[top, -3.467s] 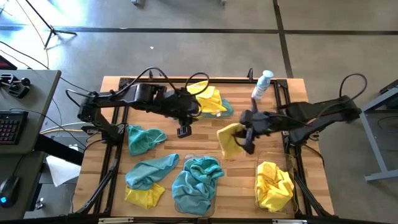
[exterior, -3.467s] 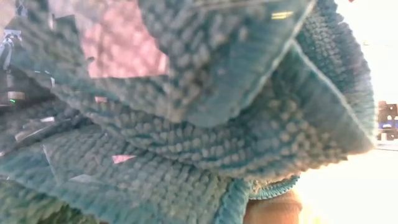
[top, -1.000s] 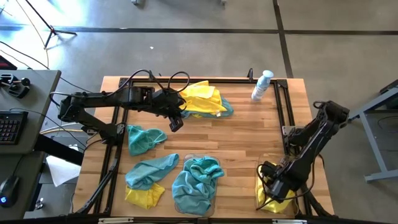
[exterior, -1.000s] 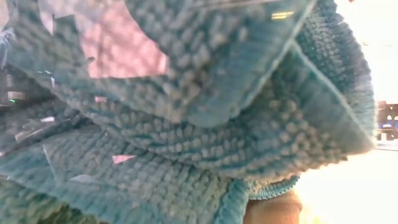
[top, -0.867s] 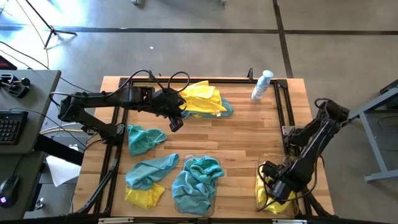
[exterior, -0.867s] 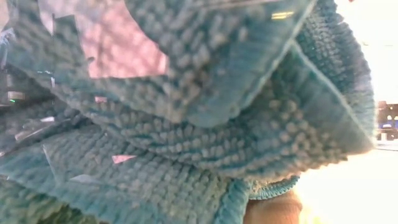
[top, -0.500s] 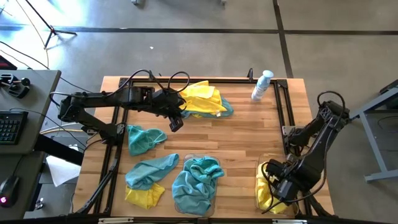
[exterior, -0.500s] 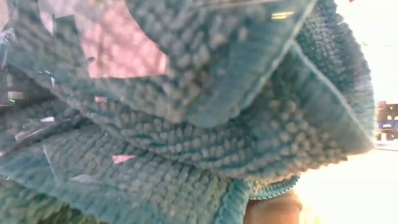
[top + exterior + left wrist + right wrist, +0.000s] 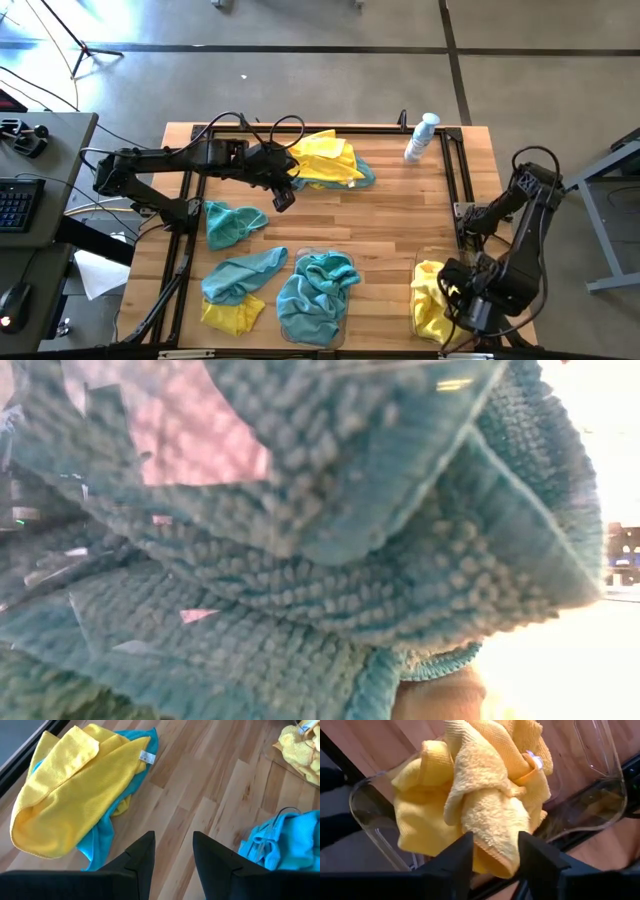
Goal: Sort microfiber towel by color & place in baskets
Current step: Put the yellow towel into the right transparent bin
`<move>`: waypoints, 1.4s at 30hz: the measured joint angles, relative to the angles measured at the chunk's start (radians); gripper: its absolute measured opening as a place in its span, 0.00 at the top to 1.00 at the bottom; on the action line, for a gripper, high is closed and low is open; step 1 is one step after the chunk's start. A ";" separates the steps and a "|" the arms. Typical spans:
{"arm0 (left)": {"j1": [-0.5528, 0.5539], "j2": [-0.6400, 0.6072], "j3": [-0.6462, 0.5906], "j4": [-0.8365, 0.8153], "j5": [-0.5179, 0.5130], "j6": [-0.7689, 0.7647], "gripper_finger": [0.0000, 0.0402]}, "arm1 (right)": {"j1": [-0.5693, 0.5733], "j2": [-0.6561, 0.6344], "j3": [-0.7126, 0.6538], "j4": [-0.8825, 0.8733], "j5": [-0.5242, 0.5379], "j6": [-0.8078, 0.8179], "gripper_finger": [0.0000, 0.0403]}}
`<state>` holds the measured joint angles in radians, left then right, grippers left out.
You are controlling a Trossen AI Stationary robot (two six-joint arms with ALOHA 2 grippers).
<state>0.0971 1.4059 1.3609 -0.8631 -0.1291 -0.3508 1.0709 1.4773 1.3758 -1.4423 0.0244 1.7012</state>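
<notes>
Yellow towel (image 9: 470, 795) fills right basket (image 9: 600, 795) under right tool (image 9: 492, 855).

Low view: a teal towel (image 9: 320, 560) pressed against the lens fills nearly the whole picture; table, arms and baskets behind it are hidden.

High view: the right arm covers most of the basket (image 9: 418, 268) at the table's near right corner; only part of the yellow towels (image 9: 428, 300) inside shows. The right gripper's fingers cannot be made out there.

Right wrist view: a fold of yellow cloth lies between the dark fingers (image 9: 455, 860) (gripped or only lying there, unclear); the fingertips are in view.
</notes>
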 joint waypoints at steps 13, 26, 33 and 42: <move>-0.002 0.000 0.000 0.000 0.005 -0.017 0.70 | 0.007 0.000 -0.404 0.512 0.069 0.070 0.96; -0.002 0.000 0.000 0.000 0.016 -0.015 0.70 | 0.007 0.000 -0.466 0.556 -0.071 0.152 0.91; -0.002 0.000 0.000 0.000 0.016 -0.014 0.70 | 0.007 0.000 -0.336 0.379 -0.072 0.150 0.78; -0.002 0.000 0.000 0.000 0.015 -0.014 0.70 | 0.012 0.000 -0.120 0.071 -0.054 0.118 0.64</move>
<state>0.0956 1.4059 1.3609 -0.8632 -0.1139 -0.3649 1.0828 1.4776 1.2557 -1.3712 -0.0299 1.8189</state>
